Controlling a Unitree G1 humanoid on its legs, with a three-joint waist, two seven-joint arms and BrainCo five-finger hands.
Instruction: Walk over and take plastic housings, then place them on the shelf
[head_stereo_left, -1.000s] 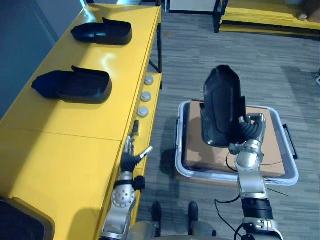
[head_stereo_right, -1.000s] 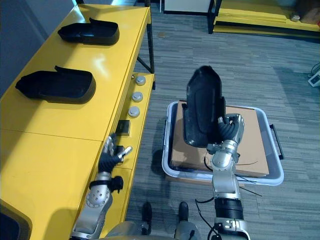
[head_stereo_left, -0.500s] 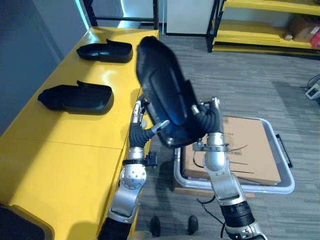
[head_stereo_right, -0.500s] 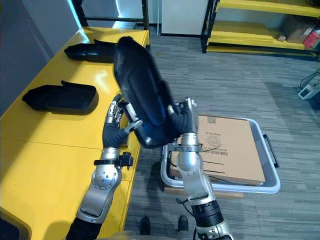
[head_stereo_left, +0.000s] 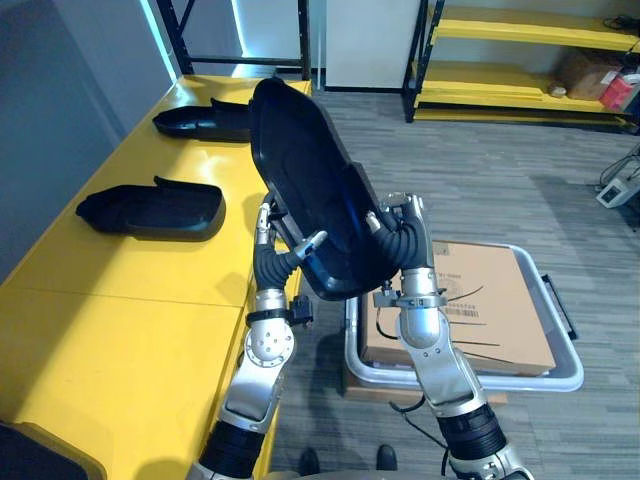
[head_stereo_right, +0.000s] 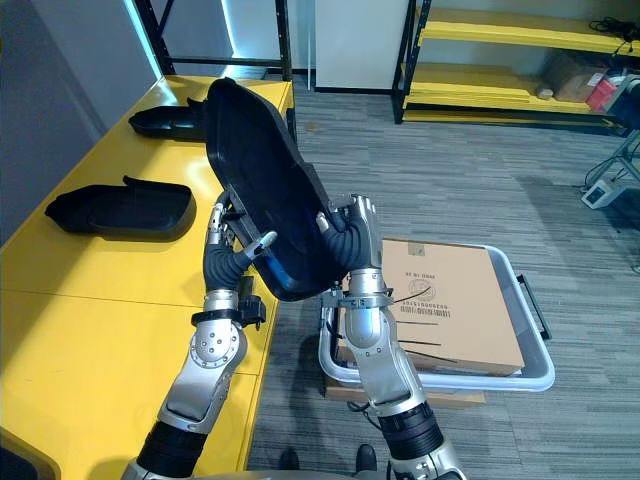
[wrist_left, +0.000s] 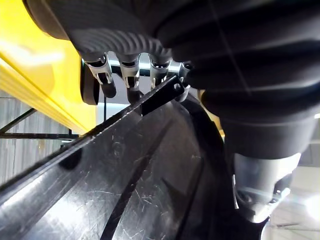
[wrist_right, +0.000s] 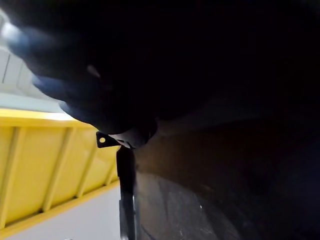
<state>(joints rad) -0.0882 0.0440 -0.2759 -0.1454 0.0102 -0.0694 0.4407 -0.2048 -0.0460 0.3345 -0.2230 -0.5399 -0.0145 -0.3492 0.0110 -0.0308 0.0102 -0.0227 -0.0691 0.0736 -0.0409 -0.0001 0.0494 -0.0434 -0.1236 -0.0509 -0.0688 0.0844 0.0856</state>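
Holds one black plastic housing, the held housing (head_stereo_left: 310, 190), raised at the middle of the scene, long axis tilted with the upper end leaning toward the yellow shelf (head_stereo_left: 140, 320) and the hollow side facing the head camera. Hangs it clear of every surface, above the gap between the shelf edge and the grey tote (head_stereo_left: 520, 380).

Grips the lower right edge with the right hand (head_stereo_left: 403, 240): fingers (head_stereo_right: 330, 222) curled over the rim, dark ribbed cover just behind it. Sees a yellow ribbed structure in the right wrist view beyond the dark plastic pressed close.

Clamps the lower left edge with the left hand (head_stereo_left: 280, 258): thumb (head_stereo_left: 312, 242) laid on the inner face, fingers (wrist_left: 131, 75) bent over the rim from the far side, so a pinch on the wall rather than a flat support.

Finds two more housings lying flat on the shelf top, well apart from each other: the near housing (head_stereo_left: 155, 208) toward the middle, the far housing (head_stereo_left: 200, 120) near the back end. Touches neither.

Notes a cardboard box (head_stereo_left: 490, 300) sitting inside the tote on the floor, and yellow racks (head_stereo_left: 500, 75) along the back of the room.
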